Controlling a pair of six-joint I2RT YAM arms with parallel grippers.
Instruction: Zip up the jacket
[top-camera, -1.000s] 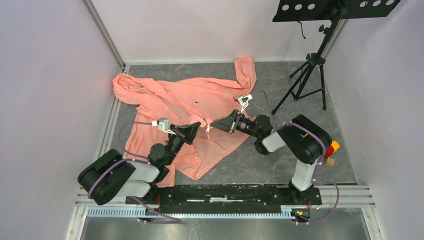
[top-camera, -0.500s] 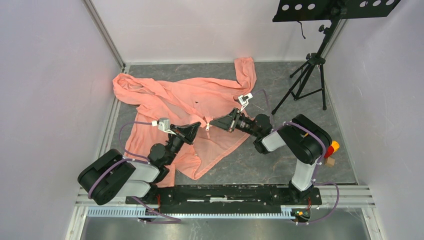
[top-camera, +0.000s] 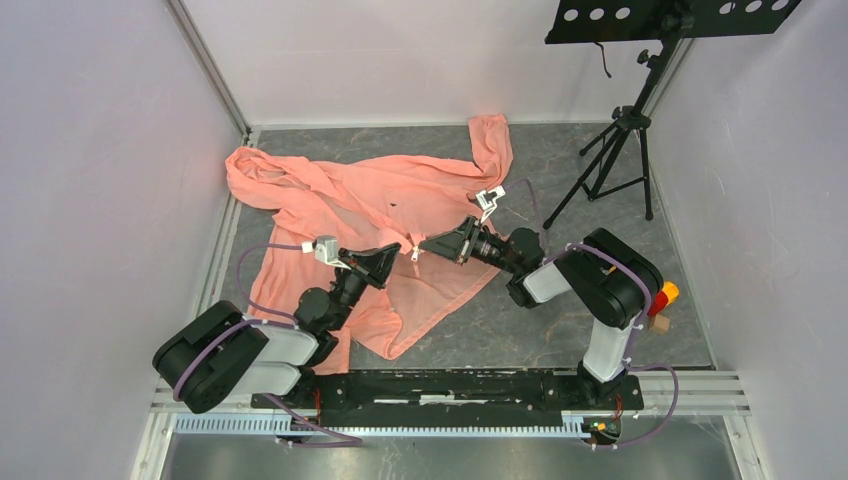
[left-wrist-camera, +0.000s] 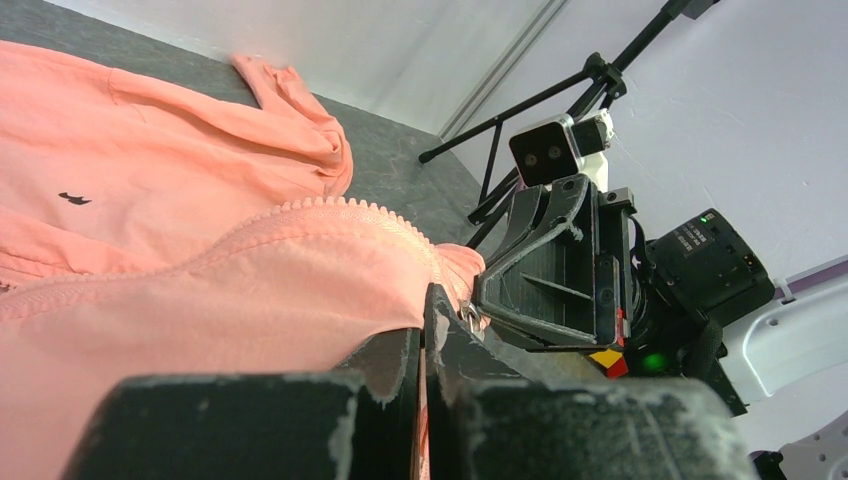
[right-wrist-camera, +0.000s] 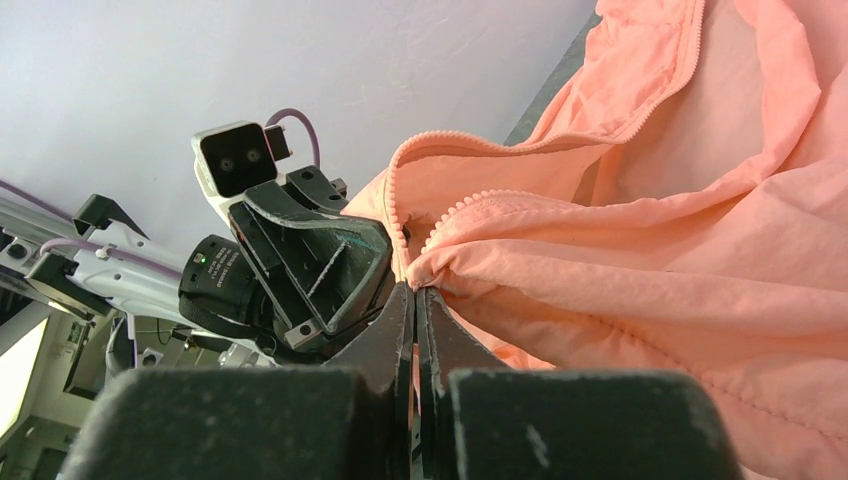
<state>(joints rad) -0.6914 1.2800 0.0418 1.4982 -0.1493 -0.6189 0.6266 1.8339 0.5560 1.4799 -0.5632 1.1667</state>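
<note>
The salmon-pink jacket (top-camera: 360, 200) lies spread on the grey table, one sleeve reaching to the back right. My left gripper (top-camera: 398, 254) and right gripper (top-camera: 424, 245) face each other close together at the front zipper, its small pale pull (top-camera: 414, 255) between them. In the left wrist view the left gripper (left-wrist-camera: 425, 300) is shut on the jacket's zipper edge (left-wrist-camera: 330, 210), with the metal slider (left-wrist-camera: 470, 318) beside its tip. In the right wrist view the right gripper (right-wrist-camera: 415, 292) is shut on the other zipper edge (right-wrist-camera: 450, 215).
A black tripod stand (top-camera: 620, 130) with a perforated tray (top-camera: 670, 15) stands at the back right. Red and yellow blocks sit at the right edge. White walls enclose the table on three sides. The arms' rail (top-camera: 450, 385) runs along the front.
The right gripper has shifted slightly back and left with the fabric edge. The left arm has barely moved.
</note>
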